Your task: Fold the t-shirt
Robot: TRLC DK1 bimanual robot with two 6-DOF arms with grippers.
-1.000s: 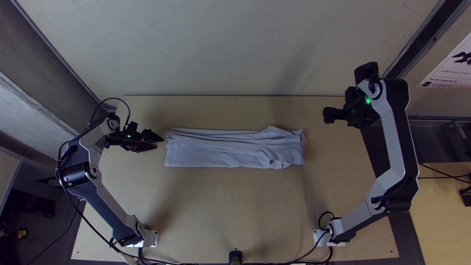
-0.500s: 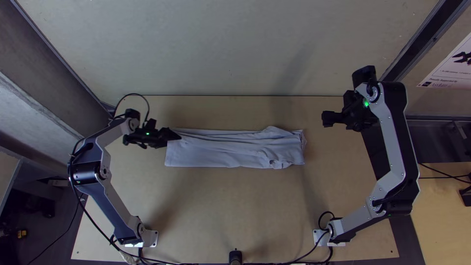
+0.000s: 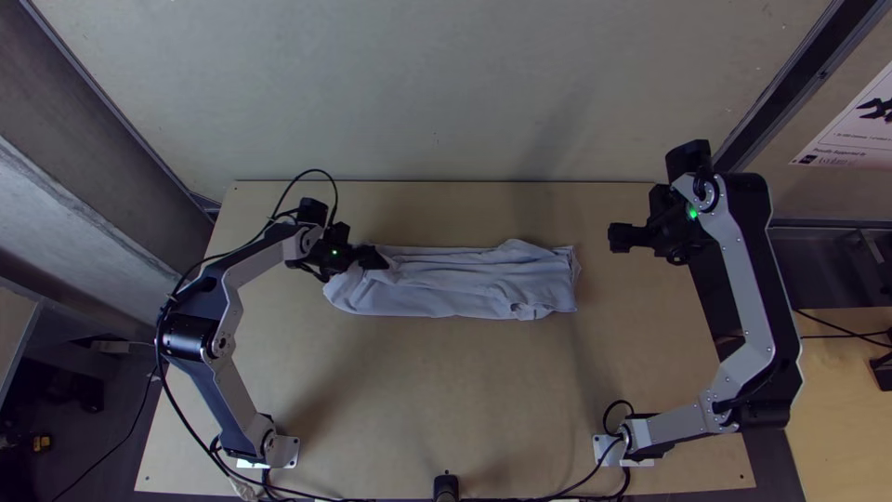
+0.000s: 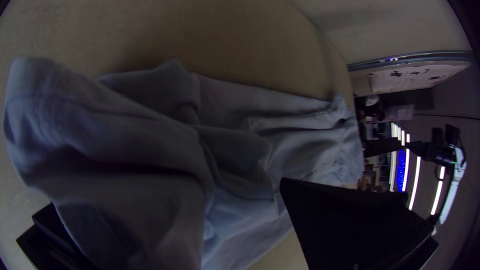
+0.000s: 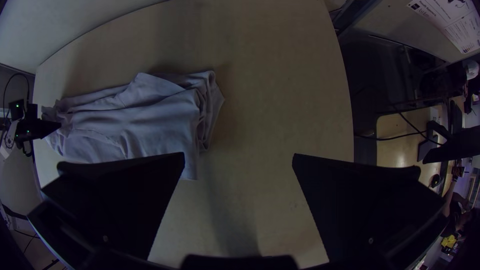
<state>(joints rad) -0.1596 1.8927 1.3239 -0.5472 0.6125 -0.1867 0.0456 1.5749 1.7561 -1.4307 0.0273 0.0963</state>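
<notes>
A pale blue-grey cloth T-shirt lies in a long strip across the light wooden worktop, one end rucked at the flat-fingered black left claw, its fingers apart. With cloth draped over one finger, an inward push could crumple the folds. The black right claw gapes well away. One shirt, two claws, one worktop.

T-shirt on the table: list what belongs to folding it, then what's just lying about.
For the fold:
t-shirt
left tool
right tool
wooden table

Just about:
printed sheet, upper right
black cable, far right
small yellow piece, far left
</notes>
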